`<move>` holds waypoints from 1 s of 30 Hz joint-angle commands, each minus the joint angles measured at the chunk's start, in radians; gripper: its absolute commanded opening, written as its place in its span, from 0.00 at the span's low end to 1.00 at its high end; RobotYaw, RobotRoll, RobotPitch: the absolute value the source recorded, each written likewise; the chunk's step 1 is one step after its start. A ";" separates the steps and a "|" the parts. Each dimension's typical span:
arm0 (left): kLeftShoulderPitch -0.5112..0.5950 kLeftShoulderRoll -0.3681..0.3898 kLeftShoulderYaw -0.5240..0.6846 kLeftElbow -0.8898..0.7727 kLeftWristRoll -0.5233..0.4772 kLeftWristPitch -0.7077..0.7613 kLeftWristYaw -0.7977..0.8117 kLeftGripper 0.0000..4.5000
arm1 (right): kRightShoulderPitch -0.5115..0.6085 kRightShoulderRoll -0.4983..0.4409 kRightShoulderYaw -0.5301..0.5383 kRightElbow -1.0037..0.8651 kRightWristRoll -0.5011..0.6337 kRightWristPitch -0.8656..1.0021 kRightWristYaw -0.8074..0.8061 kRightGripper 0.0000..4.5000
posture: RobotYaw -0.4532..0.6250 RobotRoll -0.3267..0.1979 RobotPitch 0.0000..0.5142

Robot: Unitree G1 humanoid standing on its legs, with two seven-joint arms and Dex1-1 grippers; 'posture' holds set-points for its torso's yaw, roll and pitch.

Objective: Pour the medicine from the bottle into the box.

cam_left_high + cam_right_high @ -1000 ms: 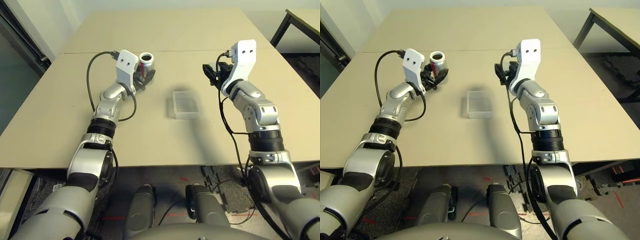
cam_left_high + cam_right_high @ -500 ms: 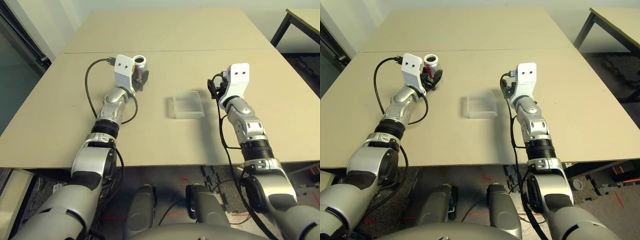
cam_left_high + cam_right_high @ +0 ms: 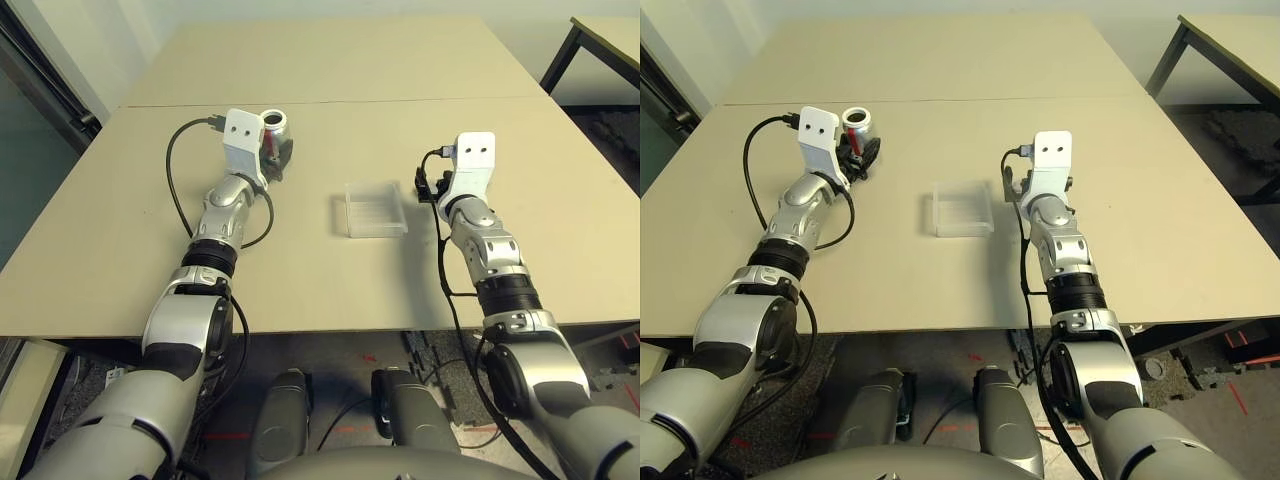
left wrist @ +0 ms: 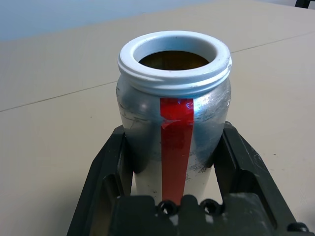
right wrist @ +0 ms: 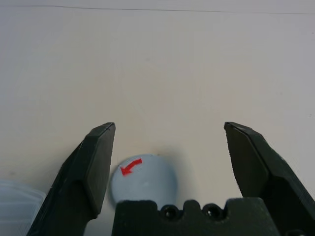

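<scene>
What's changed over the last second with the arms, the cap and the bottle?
The right gripper came down to the table beside the box, opened, and let go of the cap, which now lies on the table between its fingers. The left gripper stays shut on the open, upright bottle. The box hasn't moved.

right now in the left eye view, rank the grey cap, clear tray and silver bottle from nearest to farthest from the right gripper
1. The round grey cap with a red arrow: on the table between the open jaws of the right gripper.
2. The shallow clear plastic tray: just to that gripper's left.
3. The small silver bottle with a red stripe: far across, clamped in the left gripper.
</scene>
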 commanded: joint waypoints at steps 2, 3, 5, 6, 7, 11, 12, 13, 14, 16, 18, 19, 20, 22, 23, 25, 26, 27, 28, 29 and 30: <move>0.002 0.000 0.012 0.030 0.004 -0.004 0.006 0.55 | -0.006 0.000 -0.013 0.010 0.000 0.013 0.004 1.00 | 0.41 0.62 0.18; 0.000 0.000 0.014 0.032 0.003 -0.004 0.006 0.55 | -0.005 0.001 -0.013 0.006 0.004 0.011 0.011 1.00 | 0.41 0.62 0.18; -0.003 0.000 0.017 0.035 0.002 -0.004 0.005 0.55 | -0.004 0.004 -0.016 -0.005 0.012 0.006 0.022 1.00 | 0.41 0.62 0.17; -0.004 0.001 0.018 0.036 0.001 -0.005 0.005 0.55 | -0.003 0.005 -0.019 -0.012 0.015 0.007 0.026 1.00 | 0.41 0.62 0.17; -0.006 0.001 0.020 0.037 0.000 -0.005 0.004 0.55 | -0.001 0.006 -0.022 -0.023 0.020 0.002 0.036 1.00 | 0.41 0.62 0.17; -0.011 0.001 0.027 0.040 -0.004 -0.005 0.002 0.55 | 0.006 -0.006 -0.028 -0.083 0.031 -0.012 0.070 1.00 | 0.41 0.62 0.16; -0.013 0.001 0.029 0.043 -0.004 -0.006 0.001 0.55 | 0.009 -0.014 -0.024 -0.103 0.029 -0.014 0.082 1.00 | 0.41 0.62 0.16; -0.014 0.002 0.030 0.047 -0.004 -0.005 0.001 0.55 | 0.013 -0.019 -0.022 -0.122 0.028 -0.014 0.091 1.00 | 0.40 0.62 0.15; -0.016 0.003 0.032 0.051 -0.004 -0.004 0.000 0.55 | 0.019 -0.023 -0.023 -0.147 0.032 -0.008 0.101 1.00 | 0.40 0.62 0.15; -0.019 0.005 0.035 0.063 -0.001 -0.001 0.001 0.55 | 0.036 -0.031 -0.019 -0.201 0.038 0.011 0.121 1.00 | 0.40 0.62 0.15; -0.023 0.010 0.039 0.082 0.004 -0.002 0.005 0.55 | 0.063 -0.041 -0.011 -0.264 0.042 0.036 0.147 1.00 | 0.39 0.62 0.14; -0.025 0.012 0.040 0.091 0.006 -0.001 0.007 0.55 | 0.080 -0.045 -0.008 -0.296 0.046 0.049 0.161 1.00 | 0.39 0.62 0.14; -0.027 0.014 0.040 0.098 0.009 0.000 0.009 0.55 | 0.109 -0.057 0.002 -0.342 0.046 0.064 0.183 1.00 | 0.39 0.62 0.14; -0.033 0.017 0.037 0.111 0.014 0.005 0.010 0.55 | 0.161 -0.074 0.012 -0.425 0.060 0.098 0.223 1.00 | 0.39 0.62 0.14; -0.035 0.018 0.036 0.116 0.016 0.007 0.011 0.55 | 0.178 -0.080 0.014 -0.454 0.065 0.114 0.235 1.00 | 0.39 0.62 0.14; -0.041 0.020 0.033 0.129 0.021 0.009 0.014 0.55 | 0.216 -0.097 0.017 -0.517 0.088 0.151 0.275 1.00 | 0.39 0.62 0.14; -0.047 0.022 0.030 0.142 0.026 0.009 0.017 0.55 | 0.242 -0.111 0.015 -0.561 0.109 0.183 0.301 1.00 | 0.38 0.62 0.13; -0.051 0.025 0.028 0.151 0.030 0.008 0.020 0.55 | 0.258 -0.120 0.013 -0.592 0.124 0.206 0.317 1.00 | 0.38 0.62 0.13; -0.059 0.029 0.024 0.162 0.038 0.009 0.024 0.55 | 0.278 -0.135 0.007 -0.630 0.140 0.234 0.333 1.00 | 0.38 0.62 0.13; -0.064 0.032 0.022 0.171 0.044 0.009 0.026 0.55 | 0.291 -0.145 0.003 -0.655 0.151 0.254 0.342 1.00 | 0.38 0.62 0.13; -0.072 0.036 0.019 0.182 0.051 0.010 0.030 0.55 | 0.307 -0.155 0.000 -0.687 0.168 0.282 0.357 1.00 | 0.38 0.62 0.13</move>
